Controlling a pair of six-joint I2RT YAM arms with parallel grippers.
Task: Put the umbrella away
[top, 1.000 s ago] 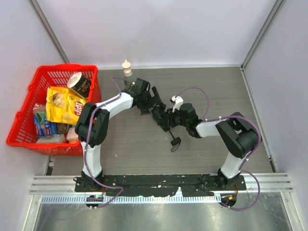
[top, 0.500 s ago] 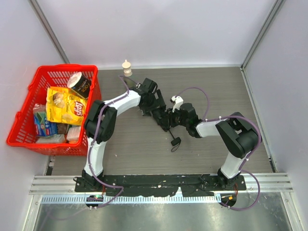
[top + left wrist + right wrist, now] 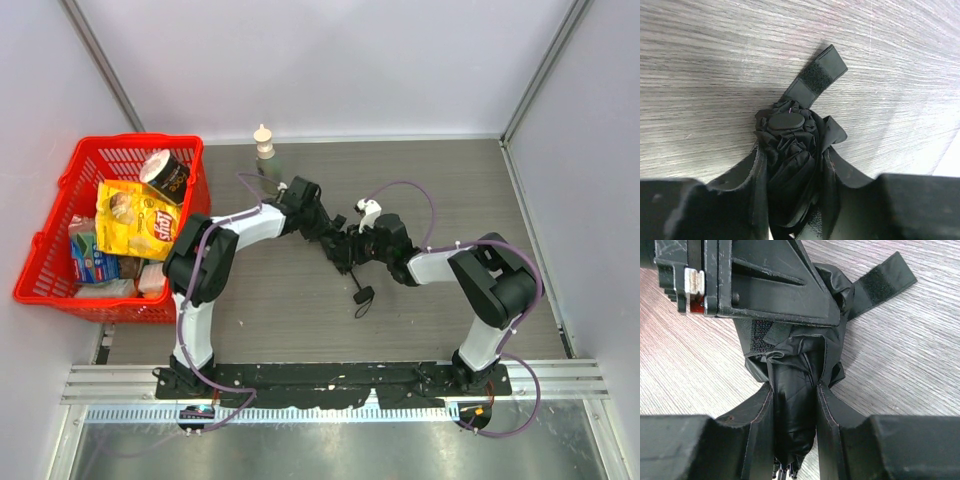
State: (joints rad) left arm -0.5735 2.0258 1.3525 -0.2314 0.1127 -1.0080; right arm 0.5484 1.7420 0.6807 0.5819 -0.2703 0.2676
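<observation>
Black folded fabric umbrella [image 3: 343, 243] lies on the grey wood-grain counter [image 3: 450, 180], right pincer [image 3: 792, 410] gripping it from three o'clock, left pincer [image 3: 792, 170] clamping its capped end from ten o'clock; twist pleats tight before strapping

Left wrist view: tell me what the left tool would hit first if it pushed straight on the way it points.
The umbrella, whose bunched fabric sits clamped in the left tool. Past that, probably the table close behind it, though depth is hard to judge.

White-and-black arms [image 3: 250, 218], purple cables [image 3: 405, 184], black left claw [image 3: 792, 160] and right claw [image 3: 793, 390].
</observation>
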